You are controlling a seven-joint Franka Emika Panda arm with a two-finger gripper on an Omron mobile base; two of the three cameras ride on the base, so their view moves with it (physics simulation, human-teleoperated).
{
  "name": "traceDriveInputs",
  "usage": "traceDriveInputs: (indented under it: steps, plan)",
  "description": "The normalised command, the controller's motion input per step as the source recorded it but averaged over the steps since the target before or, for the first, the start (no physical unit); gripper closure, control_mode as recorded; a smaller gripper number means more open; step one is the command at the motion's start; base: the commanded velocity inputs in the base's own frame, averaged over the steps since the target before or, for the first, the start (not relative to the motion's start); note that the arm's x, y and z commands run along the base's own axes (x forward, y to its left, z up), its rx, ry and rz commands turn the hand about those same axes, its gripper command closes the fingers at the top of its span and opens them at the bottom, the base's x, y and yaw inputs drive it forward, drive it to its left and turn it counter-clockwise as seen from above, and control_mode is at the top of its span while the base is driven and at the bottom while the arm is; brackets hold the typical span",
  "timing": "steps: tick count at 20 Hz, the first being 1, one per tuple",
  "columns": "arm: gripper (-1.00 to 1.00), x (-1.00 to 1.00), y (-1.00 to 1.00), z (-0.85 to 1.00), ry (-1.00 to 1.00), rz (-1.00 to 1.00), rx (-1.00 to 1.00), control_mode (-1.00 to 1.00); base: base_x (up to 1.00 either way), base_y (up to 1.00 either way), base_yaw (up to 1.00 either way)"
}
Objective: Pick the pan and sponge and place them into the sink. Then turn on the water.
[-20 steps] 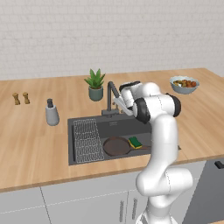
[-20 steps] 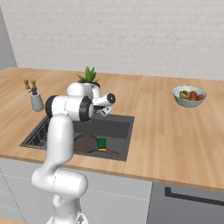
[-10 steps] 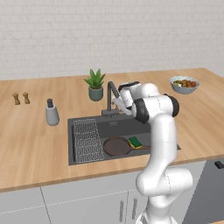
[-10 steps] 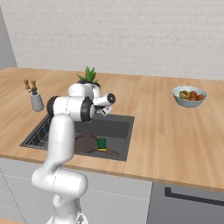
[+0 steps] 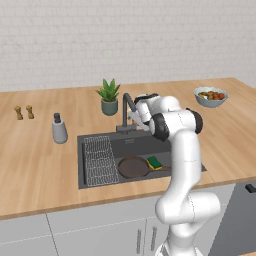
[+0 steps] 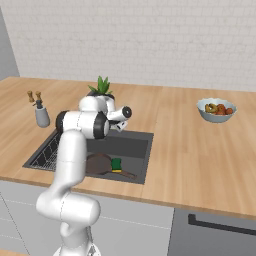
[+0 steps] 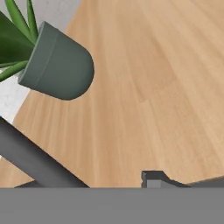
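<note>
The dark round pan [image 5: 133, 167] [image 6: 98, 163] lies on the floor of the grey sink [image 5: 141, 144] [image 6: 136, 145], its thin handle pointing right. The green and yellow sponge [image 5: 154, 162] [image 6: 116, 164] rests against the pan's right edge. My gripper [image 5: 134, 118] [image 6: 121, 126] hovers above the sink's back rim, right beside the dark curved faucet [image 5: 125, 107] [image 7: 34, 161]. The hand view shows one dark fingertip [image 7: 152, 178] beside the faucet's bar, and the jaw gap is hidden. No water stream is visible under the spout.
A potted plant [image 5: 109, 96] [image 6: 102, 85] [image 7: 58, 68] stands just behind the faucet. A wire rack [image 5: 99, 160] fills the sink's left part. A soap dispenser [image 5: 59, 129] and two shakers [image 5: 24, 112] stand left; the food bowl [image 5: 210, 96] [image 6: 216, 109] sits far right.
</note>
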Motion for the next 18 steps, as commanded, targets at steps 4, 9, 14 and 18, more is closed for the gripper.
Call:
traceDriveInputs:
  steps: [4,9,14,18]
  plan:
    - [1.0,0.02,-0.03,0.0,0.03,0.0,0.06,-1.0,0.0,0.0,0.0]
    - [1.0,0.07,-0.07,0.0,0.0,0.0,0.17,-1.0,0.0,0.0,0.0]
    - [1.0,0.04,-0.25,0.0,0.05,0.0,0.21,-1.0,0.0,0.0,0.0]
    - [1.0,0.0,-0.28,0.0,0.04,0.0,0.19,-1.0,0.0,0.0,0.0]
